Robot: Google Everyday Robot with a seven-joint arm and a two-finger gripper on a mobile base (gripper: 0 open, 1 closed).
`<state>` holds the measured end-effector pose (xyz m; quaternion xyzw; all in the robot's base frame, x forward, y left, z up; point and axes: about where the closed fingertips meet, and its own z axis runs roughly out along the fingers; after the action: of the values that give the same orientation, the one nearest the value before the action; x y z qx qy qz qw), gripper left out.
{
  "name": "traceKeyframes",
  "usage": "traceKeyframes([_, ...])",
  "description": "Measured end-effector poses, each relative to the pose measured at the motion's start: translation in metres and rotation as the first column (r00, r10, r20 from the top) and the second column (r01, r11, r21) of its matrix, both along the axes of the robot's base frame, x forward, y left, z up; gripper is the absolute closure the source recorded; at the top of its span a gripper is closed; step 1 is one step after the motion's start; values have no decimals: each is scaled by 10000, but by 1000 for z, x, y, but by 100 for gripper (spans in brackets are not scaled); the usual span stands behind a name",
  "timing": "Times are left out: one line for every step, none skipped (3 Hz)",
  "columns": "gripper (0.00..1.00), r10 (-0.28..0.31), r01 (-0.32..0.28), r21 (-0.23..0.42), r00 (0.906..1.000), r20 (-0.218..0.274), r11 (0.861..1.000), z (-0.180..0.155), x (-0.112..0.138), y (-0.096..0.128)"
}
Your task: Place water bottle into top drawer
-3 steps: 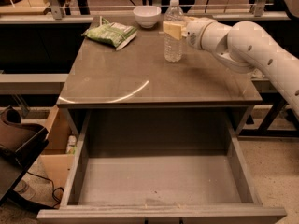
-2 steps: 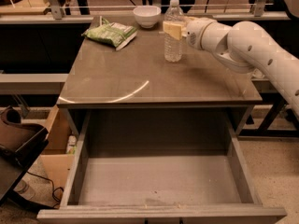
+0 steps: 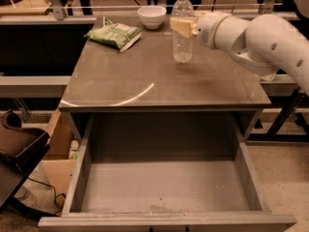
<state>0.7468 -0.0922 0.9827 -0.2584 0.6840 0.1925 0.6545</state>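
Observation:
The water bottle point(image 3: 182, 33), clear ribbed plastic with a white cap, stands upright at the back right of the grey tabletop point(image 3: 145, 81). My gripper point(image 3: 183, 26) reaches in from the right, and its yellowish fingers point(image 3: 179, 27) are closed around the bottle's upper body. The bottle's base is at or just above the tabletop. The top drawer point(image 3: 164, 187) is pulled fully open below the front edge of the table, and its grey floor is bare.
A white bowl point(image 3: 151, 15) sits at the back of the tabletop. A green snack bag point(image 3: 116, 34) lies at the back left. A brown chair point(image 3: 19, 144) and a cardboard box point(image 3: 55, 149) stand left of the drawer. A rail runs behind the table.
The bottle, held in my gripper, has risen slightly. The bowl, the bag and the drawer have not moved.

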Motion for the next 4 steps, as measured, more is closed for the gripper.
traceKeyframes([100, -107, 114, -207, 9994, 327, 9997, 14, -37, -1])
traceKeyframes([100, -285, 308, -433, 9982, 518, 9986, -1, -81, -3])
traceKeyframes([100, -76, 110, -671, 9987, 502, 9977, -26, -129, 8])
traceKeyframes([100, 639, -585, -797, 9957, 665, 9951, -39, -184, 29])
